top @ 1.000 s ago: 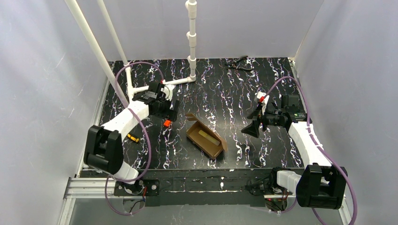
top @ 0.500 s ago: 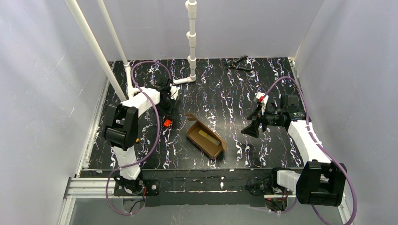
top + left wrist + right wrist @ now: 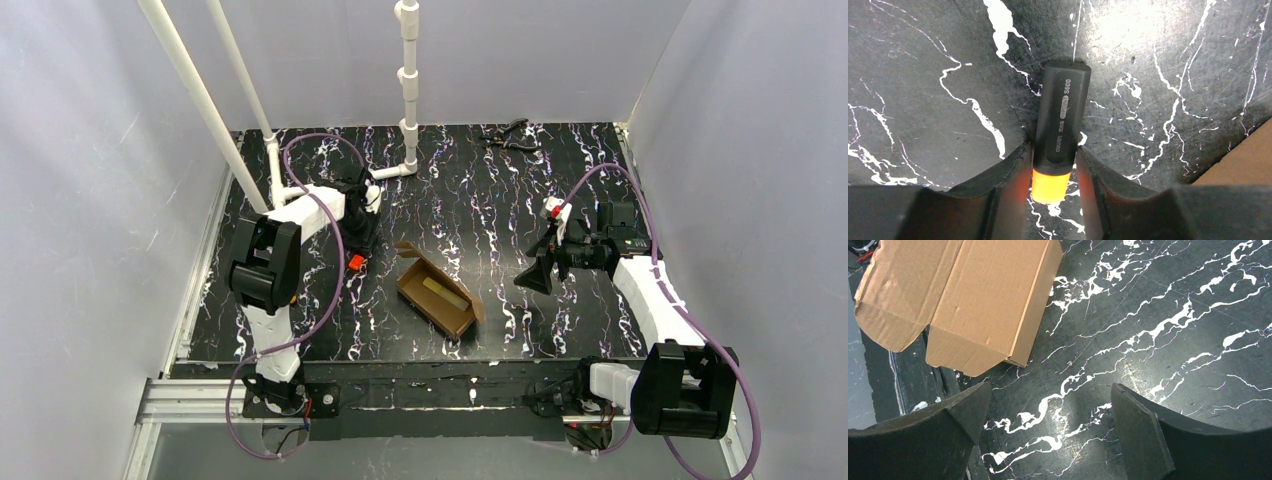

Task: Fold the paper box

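Here, at the left of the black marbled table (image 3: pixel 480 190), my left gripper (image 3: pixel 1053 157) is closed around the orange-tipped black marker (image 3: pixel 1062 110). One finger presses against each side of it near the orange end, and the marker lies on the table. Just to its right, near the middle of the table between the two arms, the paper box (image 3: pixel 440 297) sits open-topped and diagonal. Neither gripper touches it. One end flap is raised at its far end, and a pale yellow stick (image 3: pixel 443 291) lies inside. At the right, my right gripper (image 3: pixel 1050 405) hangs over the table with its jaws wide apart, holding nothing, a corner of the box just beyond its fingers.
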You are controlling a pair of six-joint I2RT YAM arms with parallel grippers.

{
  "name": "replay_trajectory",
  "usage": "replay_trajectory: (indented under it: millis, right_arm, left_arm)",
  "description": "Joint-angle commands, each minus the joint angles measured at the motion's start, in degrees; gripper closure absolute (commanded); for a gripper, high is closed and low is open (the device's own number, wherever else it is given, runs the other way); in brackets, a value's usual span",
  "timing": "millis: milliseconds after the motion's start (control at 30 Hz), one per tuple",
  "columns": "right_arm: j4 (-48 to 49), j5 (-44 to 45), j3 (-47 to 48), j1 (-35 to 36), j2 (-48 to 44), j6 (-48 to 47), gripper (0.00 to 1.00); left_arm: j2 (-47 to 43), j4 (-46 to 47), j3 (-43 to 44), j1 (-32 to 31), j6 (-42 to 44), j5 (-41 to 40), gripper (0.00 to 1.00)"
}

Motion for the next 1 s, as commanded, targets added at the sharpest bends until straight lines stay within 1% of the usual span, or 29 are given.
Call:
replay_trajectory:
  millis: [0, 133, 200, 300, 333, 467, 500, 600, 733, 833, 900, 967]
  right_arm:
    - [0.0, -0.8, 0.8, -0.2, 0.0, -1.1, 0.02]
    - [0.0, -0.8, 0.8, -0.2, 0.0, -1.1, 0.02]
    - [0.0, -0.7, 0.8, -0.2, -0.1, -1.1, 0.02]
    - [-0.1, -0.6, 0.8, -0.3, -0.2, -1.1, 0.02]
    - [-0.1, -0.7, 0.8, -0.3, -0.3, -1.1, 0.02]
    - [-0.2, -1.2, 0.8, -0.5, -0.1, -1.1, 0.01]
    - [-0.3, -1.3, 0.8, -0.6, -0.1, -1.2, 0.02]
    - [-0.4, -1.6, 0.8, -0.7, -0.2, -1.2, 0.02]
    - [-0.3, -1.7, 0.7, -0.9, -0.4, -1.3, 0.02]
    - [-0.3, -1.5, 0.6, -1.0, -0.5, -1.3, 0.02]
    - [-0.2, -1.5, 0.6, -1.1, -0.5, -1.2, 0.02]
    - [-0.3, -1.5, 0.6, -1.2, -0.5, -1.2, 0.02]
  left_arm:
    - [-0.4, 0.4, 0.0, 0.2, -2.5, 0.3, 0.68]
    - [-1.1, 1.2, -1.5, 0.2, -4.1, -0.6, 0.81]
    - [-2.7, 1.6, -2.8, 0.1, -6.2, -2.2, 0.94]
    - [-8.9, 3.5, -7.2, 0.1, -12.0, -3.5, 1.0]
    - [-12.4, 4.6, -9.5, 0.1, -14.6, -3.1, 1.0]
    - [-28.7, 11.3, -20.9, 0.1, -26.9, 5.6, 1.0]
    - [-33.0, 13.1, -25.2, -0.2, -31.8, 7.3, 1.0]
    - [-44.7, 16.3, -34.4, -0.8, -43.5, 10.6, 1.0]
    - [-60.1, 25.1, -48.3, -2.6, -61.8, 15.1, 1.0]
    - [-71.1, 30.5, -56.4, -5.5, -75.8, 13.8, 1.0]
    - [-75.5, 33.1, -60.1, -9.8, -83.5, 10.0, 1.0]
    - [-77.3, 34.1, -61.6, -14.4, -89.3, 5.6, 1.0]
